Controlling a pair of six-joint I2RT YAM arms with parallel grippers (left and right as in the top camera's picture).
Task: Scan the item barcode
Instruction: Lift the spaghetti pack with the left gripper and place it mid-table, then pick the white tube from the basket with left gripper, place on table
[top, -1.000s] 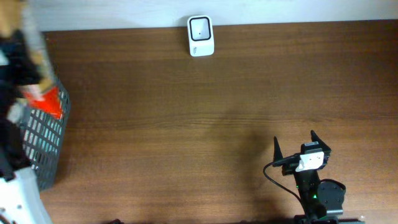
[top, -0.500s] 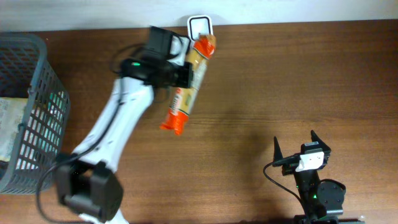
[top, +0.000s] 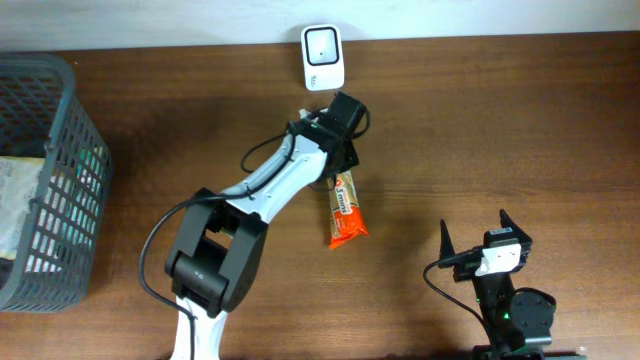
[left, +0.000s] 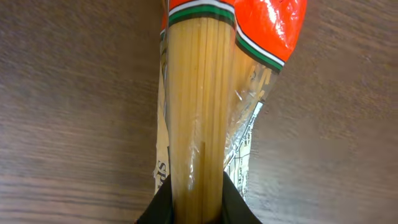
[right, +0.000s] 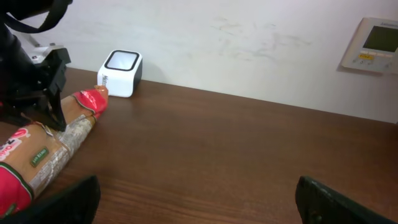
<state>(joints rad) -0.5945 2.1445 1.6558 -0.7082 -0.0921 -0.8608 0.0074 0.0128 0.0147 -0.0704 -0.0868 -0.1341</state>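
Left pincer (left: 196, 208) clenched on pasta packet (top: 345, 212); I see its long axis aimed at the scanner (top: 322, 57), just ahead.

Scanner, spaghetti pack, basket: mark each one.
Scanner (top: 322, 52), overhead view, on its top face.
Spaghetti pack (top: 346, 222), overhead view, on its red lower end.
Basket (top: 88, 215), overhead view, on its right wall.

Red-tipped packet (right: 55, 151) near white scanner (right: 120, 73)
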